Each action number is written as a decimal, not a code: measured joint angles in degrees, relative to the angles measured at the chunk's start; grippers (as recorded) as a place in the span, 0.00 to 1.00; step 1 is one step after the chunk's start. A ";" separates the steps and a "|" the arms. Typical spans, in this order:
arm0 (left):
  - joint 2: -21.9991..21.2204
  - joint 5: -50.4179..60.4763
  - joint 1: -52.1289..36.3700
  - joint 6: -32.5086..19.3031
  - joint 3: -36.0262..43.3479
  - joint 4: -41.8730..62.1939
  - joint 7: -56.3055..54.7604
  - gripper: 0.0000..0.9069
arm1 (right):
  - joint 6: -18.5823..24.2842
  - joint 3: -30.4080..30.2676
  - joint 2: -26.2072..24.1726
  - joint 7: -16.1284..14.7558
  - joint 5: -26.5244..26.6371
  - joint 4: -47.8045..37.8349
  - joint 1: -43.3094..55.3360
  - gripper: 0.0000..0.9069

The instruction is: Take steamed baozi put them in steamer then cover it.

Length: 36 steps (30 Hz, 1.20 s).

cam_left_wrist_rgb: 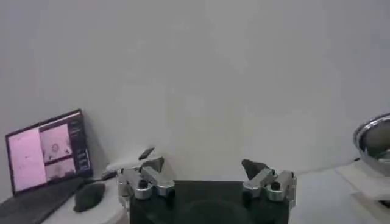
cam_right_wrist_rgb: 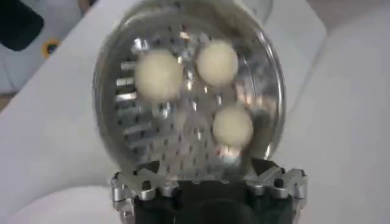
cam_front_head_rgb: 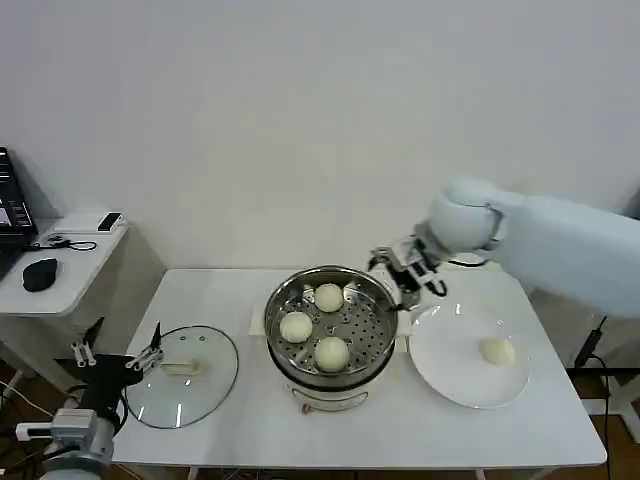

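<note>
Right claw, released, beside steamer holding 3 buns; 4th bun on nearby plate may roll if nudged.

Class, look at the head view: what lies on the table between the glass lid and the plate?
The steamer, holding three baozi, stands between the lid and the plate, seen in the head view.

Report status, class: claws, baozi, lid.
Right claw open, empty, at steamer rim. Left claw open, parked by lid. Three baozi in; one on plate.
</note>
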 measured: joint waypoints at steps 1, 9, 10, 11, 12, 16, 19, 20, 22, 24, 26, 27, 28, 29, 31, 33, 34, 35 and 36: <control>0.20 -0.09 -0.05 -0.11 0.20 0.13 0.01 1.00 | -0.10 0.49 -1.65 0.02 -0.54 -0.02 -0.75 1.00; 1.11 -0.18 -0.94 -0.24 1.93 1.16 -0.08 1.00 | 0.46 8.39 -12.44 0.05 -5.71 -1.51 -11.21 1.00; 1.23 -0.12 -1.02 -0.24 2.20 1.28 -0.08 1.00 | 0.67 10.04 -13.39 0.07 -6.40 -1.99 -13.24 1.00; 1.39 -0.07 -1.16 -0.24 2.49 1.42 -0.08 1.00 | 0.83 11.66 -14.30 0.08 -7.07 -2.50 -15.25 1.00; 1.53 -0.05 -1.31 -0.24 2.76 1.58 -0.08 1.00 | 1.08 13.70 -15.12 0.09 -7.88 -3.18 -17.62 1.00; 1.82 0.18 -1.57 -0.23 3.82 2.21 -0.08 1.00 | 2.09 21.42 -17.04 0.13 -10.56 -5.96 -26.58 1.00; 2.05 0.36 -1.84 -0.11 4.43 2.61 -0.08 1.00 | 2.61 26.35 -17.70 0.13 -12.30 -7.95 -32.38 1.00; 2.05 0.39 -1.95 -0.02 4.55 2.68 -0.08 1.00 | 2.71 27.78 -17.73 0.13 -12.86 -8.60 -34.11 1.00; 2.01 0.40 -2.10 0.14 4.69 2.69 -0.07 1.00 | 2.92 30.24 -17.66 0.13 -13.96 -10.01 -37.26 1.00; 1.97 0.39 -2.00 0.16 4.74 2.71 -0.06 1.00 | 3.21 32.17 -17.31 0.15 -15.05 -11.40 -39.59 1.00; 2.04 0.38 -1.87 0.09 4.75 2.88 -0.07 1.00 | 3.47 33.82 -16.80 0.24 -16.13 -12.98 -41.39 1.00; 2.11 0.38 -1.75 0.03 4.74 3.01 -0.06 1.00 | 3.56 34.53 -16.56 0.32 -16.52 -13.72 -42.17 1.00; 2.16 0.38 -1.62 -0.01 4.68 3.07 -0.07 1.00 | 3.63 35.21 -16.21 0.40 -16.89 -14.50 -42.81 1.00; 2.23 0.38 -1.53 -0.02 4.62 3.07 -0.07 1.00 | 3.68 35.88 -15.81 0.45 -17.32 -15.34 -43.46 1.00; 2.32 0.27 -1.38 -0.02 4.40 3.01 -0.05 1.00 | 3.75 36.77 -15.07 0.55 -17.93 -16.73 -44.48 1.00; 2.40 0.26 -1.39 -0.02 4.26 2.98 -0.05 1.00 | 3.90 37.45 -14.30 0.56 -18.59 -18.15 -45.26 1.00; 2.42 0.26 -1.39 -0.02 4.21 2.99 -0.04 1.00 | 3.91 37.69 -13.87 0.56 -18.90 -18.82 -45.52 1.00; 2.43 0.26 -1.41 -0.02 4.17 3.03 -0.04 1.00 | 3.89 37.88 -13.37 0.55 -19.21 -19.53 -45.74 1.00; 2.39 0.26 -1.44 -0.02 4.07 3.09 -0.05 1.00 | 3.86 37.97 -12.92 0.52 -19.47 -20.16 -45.86 1.00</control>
